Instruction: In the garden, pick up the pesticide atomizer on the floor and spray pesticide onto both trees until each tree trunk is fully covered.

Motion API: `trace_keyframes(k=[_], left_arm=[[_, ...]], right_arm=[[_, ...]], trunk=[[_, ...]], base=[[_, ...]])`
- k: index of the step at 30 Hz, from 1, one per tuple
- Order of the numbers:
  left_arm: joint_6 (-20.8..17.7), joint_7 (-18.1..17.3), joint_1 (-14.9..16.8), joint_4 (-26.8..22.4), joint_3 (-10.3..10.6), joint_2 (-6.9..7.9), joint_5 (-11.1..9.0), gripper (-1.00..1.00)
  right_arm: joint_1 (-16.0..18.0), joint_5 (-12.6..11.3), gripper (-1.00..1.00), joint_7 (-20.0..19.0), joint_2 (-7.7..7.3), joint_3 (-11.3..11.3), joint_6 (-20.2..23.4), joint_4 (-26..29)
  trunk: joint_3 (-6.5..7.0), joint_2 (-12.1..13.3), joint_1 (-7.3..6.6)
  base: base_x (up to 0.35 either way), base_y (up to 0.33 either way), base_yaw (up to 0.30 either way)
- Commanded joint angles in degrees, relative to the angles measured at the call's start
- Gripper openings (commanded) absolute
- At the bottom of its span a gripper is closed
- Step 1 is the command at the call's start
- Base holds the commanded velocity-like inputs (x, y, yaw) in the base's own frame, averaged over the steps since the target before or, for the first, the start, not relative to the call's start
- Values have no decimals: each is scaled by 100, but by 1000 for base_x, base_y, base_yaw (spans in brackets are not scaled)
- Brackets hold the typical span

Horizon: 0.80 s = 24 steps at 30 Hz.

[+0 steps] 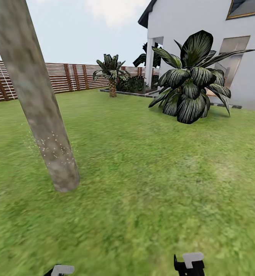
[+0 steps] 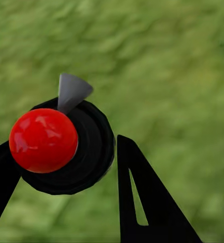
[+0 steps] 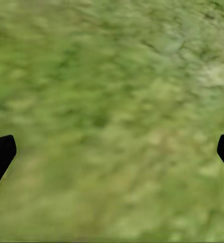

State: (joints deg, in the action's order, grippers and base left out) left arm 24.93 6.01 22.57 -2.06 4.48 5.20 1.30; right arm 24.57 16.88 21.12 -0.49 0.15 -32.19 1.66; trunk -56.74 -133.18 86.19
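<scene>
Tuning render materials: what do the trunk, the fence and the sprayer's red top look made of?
Trunk: rough matte bark, mottled grey-brown, with pale specks low down, possibly spray droplets. Fence: brown horizontal slats on darker posts, looks like stained wood, matte. Red top, held in the left hand: smooth and glossy with bright highlights, probably plastic; the black body under it looks like duller plastic.

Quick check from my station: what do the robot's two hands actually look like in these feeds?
Both are black. The left hand has flat, tapering triangular fingers, one with a narrow slot cut through it. The right hand shows two dark rounded fingertips. In the head view, light grey blocks top black housings. No cables or markings are visible.
</scene>
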Motion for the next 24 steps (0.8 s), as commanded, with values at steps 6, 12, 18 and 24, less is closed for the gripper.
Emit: trace_keyframes(k=[6, 12, 18, 24], left_arm=[[1, -21, 2, 10, 45, -17, 13, -100], [13, -22, -14, 13, 45, -46, 11, -100], [21, -21, -15, 5, 45, -33, 18, -100], [24, -21, -24, 4, 45, -6, 23, -100]], right_arm=[[-30, 14, 100, 39, 96, -46, -6, 1], [-31, -655, 100, 23, 90, -43, -6, -2], [-31, -751, 100, 16, 93, -40, -6, -7], [-31, -756, 100, 23, 90, -42, -6, -4]], trunk=[[4, -2, -1], [24, -2, -1], [42, -2, -1], [56, -2, -1]], base=[[0, 0, -131], [-48, 9, -284], [-286, 98, -289], [-314, 115, -293]])
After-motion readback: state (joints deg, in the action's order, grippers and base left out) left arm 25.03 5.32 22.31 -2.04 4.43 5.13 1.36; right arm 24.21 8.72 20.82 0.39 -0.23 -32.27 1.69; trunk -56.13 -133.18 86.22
